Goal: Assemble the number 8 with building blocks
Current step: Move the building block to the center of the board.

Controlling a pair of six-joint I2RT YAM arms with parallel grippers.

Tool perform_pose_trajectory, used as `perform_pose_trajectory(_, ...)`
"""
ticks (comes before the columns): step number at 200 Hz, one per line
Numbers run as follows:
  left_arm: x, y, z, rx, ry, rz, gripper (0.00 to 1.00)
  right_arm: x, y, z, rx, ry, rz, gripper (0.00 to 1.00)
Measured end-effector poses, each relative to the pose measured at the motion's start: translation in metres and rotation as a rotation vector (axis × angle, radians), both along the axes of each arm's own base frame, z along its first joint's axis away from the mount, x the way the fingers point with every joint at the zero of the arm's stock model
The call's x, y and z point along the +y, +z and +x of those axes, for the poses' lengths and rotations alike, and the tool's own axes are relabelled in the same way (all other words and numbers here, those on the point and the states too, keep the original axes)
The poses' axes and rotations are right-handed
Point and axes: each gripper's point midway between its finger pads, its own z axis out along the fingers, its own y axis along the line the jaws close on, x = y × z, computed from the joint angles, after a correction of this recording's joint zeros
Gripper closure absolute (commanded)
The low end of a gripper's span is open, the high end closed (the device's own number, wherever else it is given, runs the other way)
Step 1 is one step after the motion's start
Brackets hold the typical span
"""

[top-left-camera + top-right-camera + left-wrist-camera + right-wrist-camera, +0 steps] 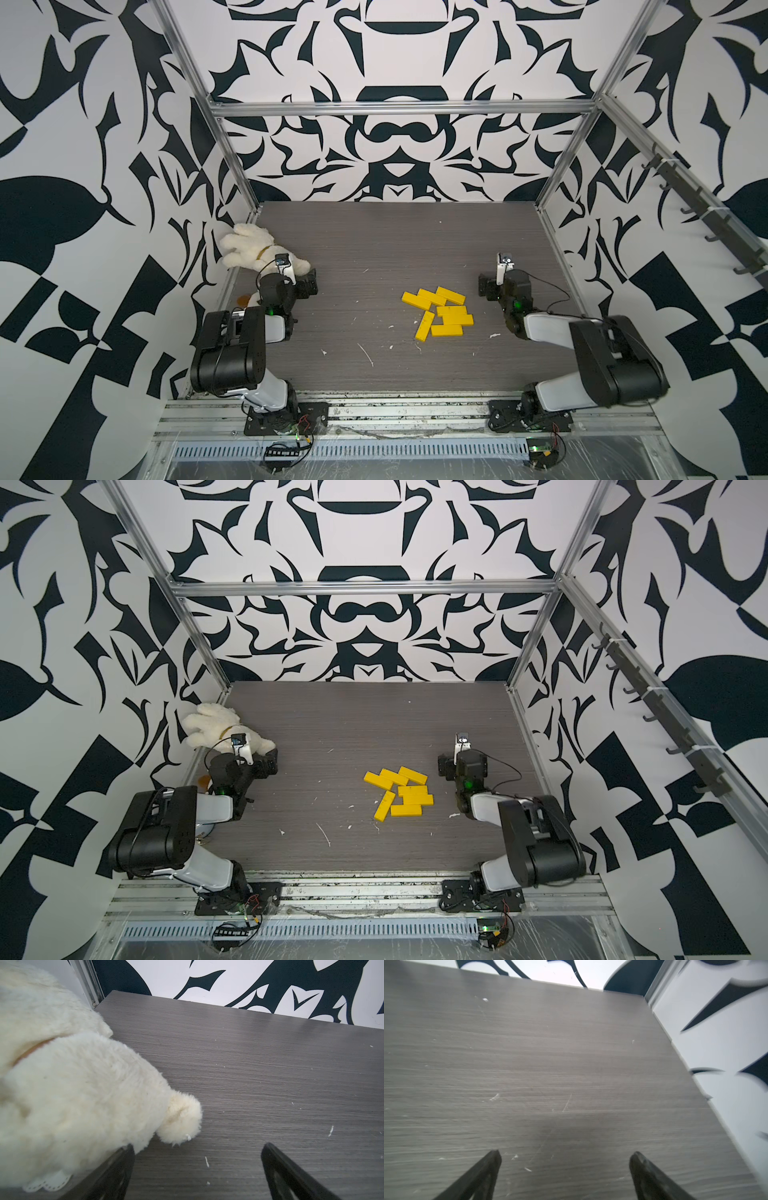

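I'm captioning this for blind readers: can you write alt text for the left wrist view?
A white plush toy fills nearly half the picture, lying on a dark wood-grain table beside the open left tool, which holds nothing. A black-and-white patterned wall rises behind.

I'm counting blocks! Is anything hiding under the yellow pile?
Seven building blocks show on the grey table, and some seem to overlap. Only table shows around them. Whatever lies beneath the overlapping ones is covered.

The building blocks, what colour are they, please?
Bright yellow; the blocks show best in a top view.
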Motion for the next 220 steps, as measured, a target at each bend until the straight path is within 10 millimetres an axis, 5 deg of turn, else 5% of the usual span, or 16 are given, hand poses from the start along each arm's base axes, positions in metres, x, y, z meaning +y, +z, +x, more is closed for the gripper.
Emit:
perform_pose_trajectory(32,0.0,0.0,0.0,0.0,0.0,0.0,0.01,0.07,0.158,0.013,-0.207,0.194,0.041,0.02)
perform_pose_trajectory(40,0.0,0.0,0.0,0.0,0.0,0.0,0.01,0.091,0.185,0.003,-0.242,0.254,0.051,0.07)
perform_pose_trajectory(50,0.0,0.0,0.0,0.0,0.001,0.0,0.0,0.114,0.195,-0.009,-0.231,0.329,0.053,0.15)
perform_pose_trajectory(67,0.001,0.0,0.0,0.0,0.003,-0.001,0.01,0.144,0.171,-0.027,-0.114,0.43,0.03,0.22)
perform_pose_trajectory(103,0.009,-0.002,0.0,0.01,0.057,0.002,0.01,0.195,0.04,-0.07,0.328,0.683,-0.242,0.33)
perform_pose_trajectory(117,0.01,-0.002,0.0,0.011,0.067,0.004,0.0,0.208,0.009,-0.086,0.455,0.788,-0.317,0.3)
perform_pose_trajectory(134,0.012,-0.002,0.0,0.012,0.075,0.007,0.01,0.22,-0.001,-0.091,0.53,0.887,-0.349,0.28)
perform_pose_trajectory(150,0.013,-0.003,0.0,0.014,0.08,0.008,0.01,0.239,0.005,-0.085,0.562,0.968,-0.343,0.41)
perform_pose_trajectory(173,0.013,-0.003,0.0,0.018,0.083,0.009,0.01,0.264,0.01,-0.072,0.584,1.046,-0.326,0.42)
perform_pose_trajectory(220,0.013,-0.005,0.0,0.023,0.083,0.009,0.0,0.267,-0.036,-0.092,0.774,1.153,-0.328,0.45)
